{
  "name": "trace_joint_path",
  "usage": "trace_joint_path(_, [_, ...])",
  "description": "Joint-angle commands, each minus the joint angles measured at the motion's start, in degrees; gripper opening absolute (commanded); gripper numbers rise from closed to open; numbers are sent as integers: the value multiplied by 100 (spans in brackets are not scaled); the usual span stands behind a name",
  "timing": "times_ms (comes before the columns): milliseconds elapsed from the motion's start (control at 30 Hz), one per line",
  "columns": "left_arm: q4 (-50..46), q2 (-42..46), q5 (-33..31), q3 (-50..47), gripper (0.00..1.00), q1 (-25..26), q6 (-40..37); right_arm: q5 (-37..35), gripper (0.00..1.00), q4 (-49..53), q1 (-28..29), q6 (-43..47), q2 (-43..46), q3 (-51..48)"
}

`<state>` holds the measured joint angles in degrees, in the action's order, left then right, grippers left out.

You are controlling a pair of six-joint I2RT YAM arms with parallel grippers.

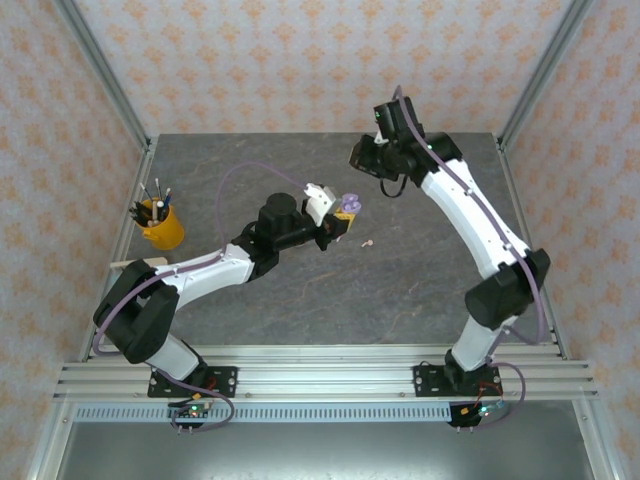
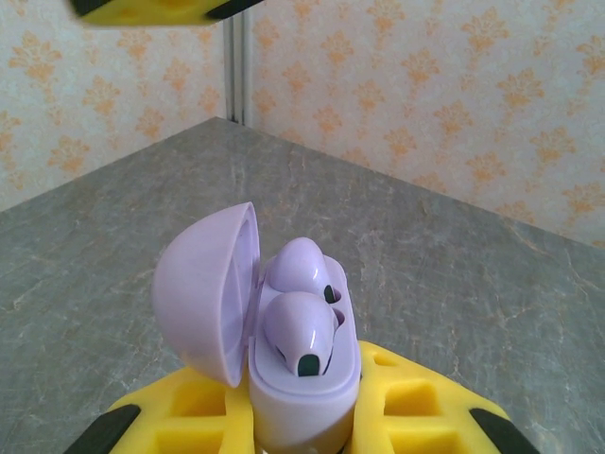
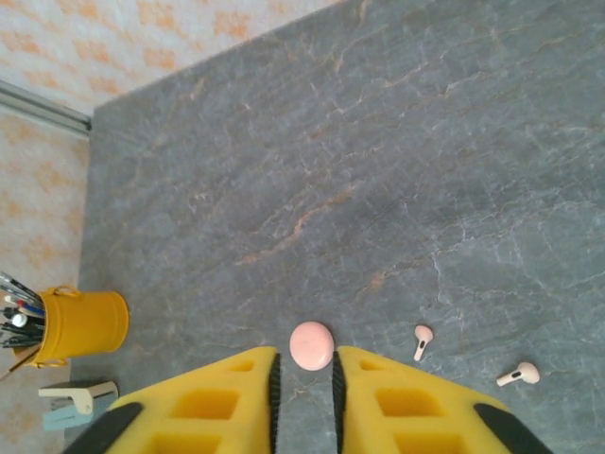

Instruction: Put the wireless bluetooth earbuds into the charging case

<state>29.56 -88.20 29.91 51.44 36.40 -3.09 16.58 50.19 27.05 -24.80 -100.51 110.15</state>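
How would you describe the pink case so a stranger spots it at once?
Start at the grey table, in the open stretch between the yellow pen cup and two pink earbuds. The pink case is the smooth round disc there; the earbuds are smaller and stemmed.

Seen from the left wrist, the base of the open lilac case (image 2: 203, 293) is lost to us between the fingers (image 2: 189, 411) of the left gripper (image 2: 304, 402), which the bottom edge cuts off. The stems of its two lilac earbuds (image 2: 301, 326) sit sunk out of sight. A yellow-and-black part (image 2: 142, 8) is clipped by the top edge; we cannot tell whose it is. From above, the case's contents are too small to read. At the right wrist, the pen cup (image 3: 83, 322) is cropped at the left, and the pale object (image 3: 76, 395) below it defies identification.
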Motion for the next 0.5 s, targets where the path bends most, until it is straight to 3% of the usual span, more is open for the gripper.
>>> trace_joint_path(0, [-32, 121, 161, 251, 0, 34, -126, 444, 19, 652, 12, 522, -302, 357])
trace_joint_path(167, [-56, 63, 70, 373, 0, 25, -148, 668, 18, 740, 76, 684, -229, 30])
trace_joint_path(467, [-25, -183, -38, 596, 0, -27, -59, 653, 13, 469, 257, 609, 813, -1197])
